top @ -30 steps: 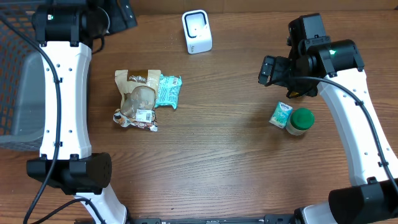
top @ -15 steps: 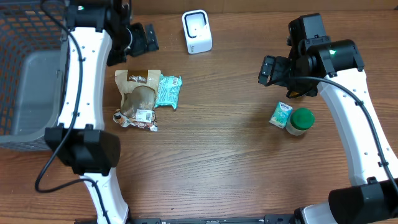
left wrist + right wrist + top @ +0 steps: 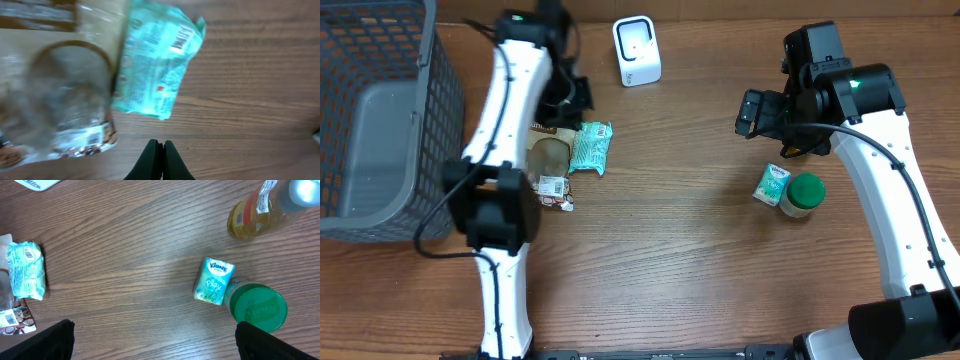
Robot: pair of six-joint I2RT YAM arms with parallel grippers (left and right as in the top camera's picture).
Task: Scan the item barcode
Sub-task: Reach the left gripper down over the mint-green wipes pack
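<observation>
Here, left gripper (image 3: 161, 149) (jaws together) near teal packet (image 3: 157, 65)

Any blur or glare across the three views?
Left wrist: motion-blurred, brown snack bag and teal packet smeared. Right wrist: sharp, Kleenex pack lettering readable, glare blows out the bottle cap. Overhead: sharp except the motion-blurred left arm, evenly lit.

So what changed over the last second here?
The left arm swung in from the far left to above the teal packet and brown snack bag, and the left gripper shut from open, gripping nothing. The right gripper stayed open and in place; the packets, Kleenex pack, green-lidded jar and scanner did not move.
</observation>
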